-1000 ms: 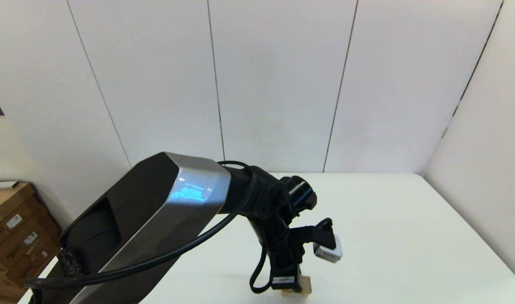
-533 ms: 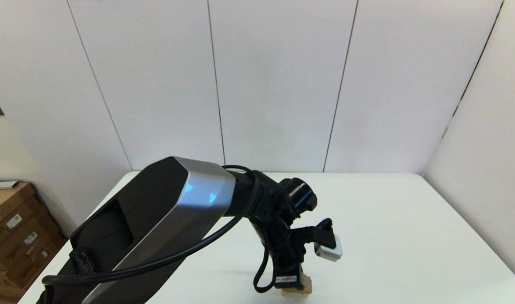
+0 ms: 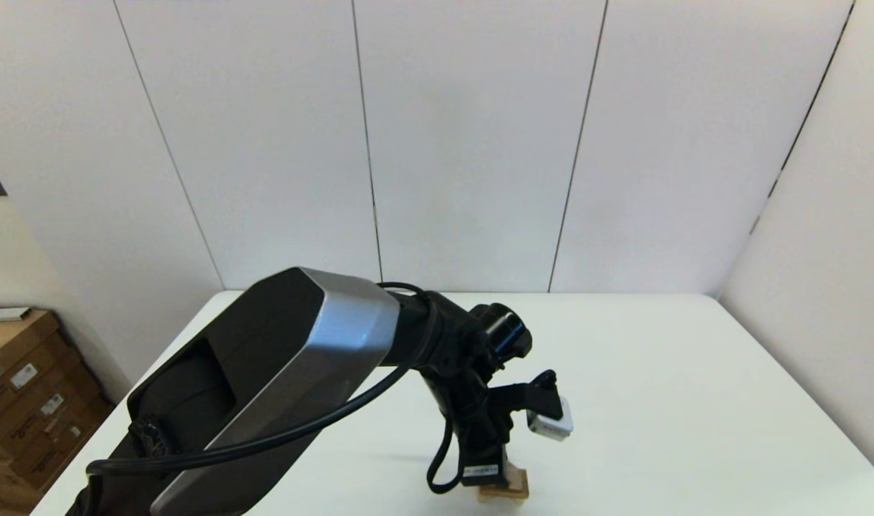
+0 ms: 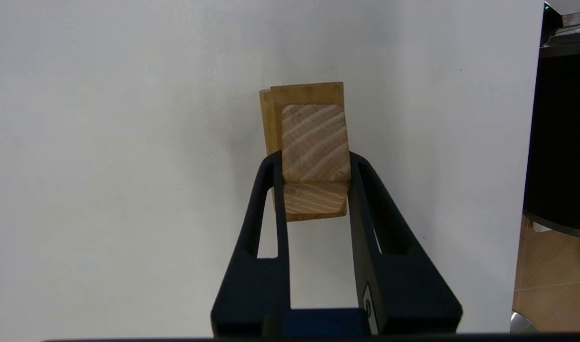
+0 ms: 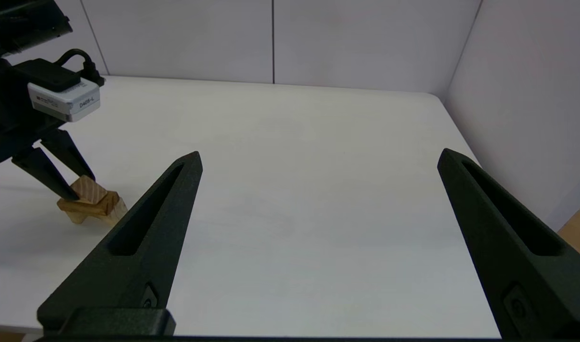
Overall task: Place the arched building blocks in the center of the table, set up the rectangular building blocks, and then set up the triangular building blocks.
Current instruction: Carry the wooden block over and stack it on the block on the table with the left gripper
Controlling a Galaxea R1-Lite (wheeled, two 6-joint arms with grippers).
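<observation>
While right pincer [image 5: 318,161] idles agape, left pincer [image 4: 314,166] grips triangular block [image 4: 314,142] atop stack.

Triangular block [image 4: 314,142]: bare wood, matt, with pronounced diagonal grain on its faces. Slab beneath [image 4: 305,94]: wood, smoother, amber, slight sheen. Worktop [image 5: 318,166]: white, smooth, matt, unmarked. Left gripper fingers [image 4: 271,199]: black matt plastic. Left arm shell [image 3: 337,344]: brushed silver metal-look panel, glossy black housing. Cable [image 3: 279,437]: black, rubbery.
</observation>
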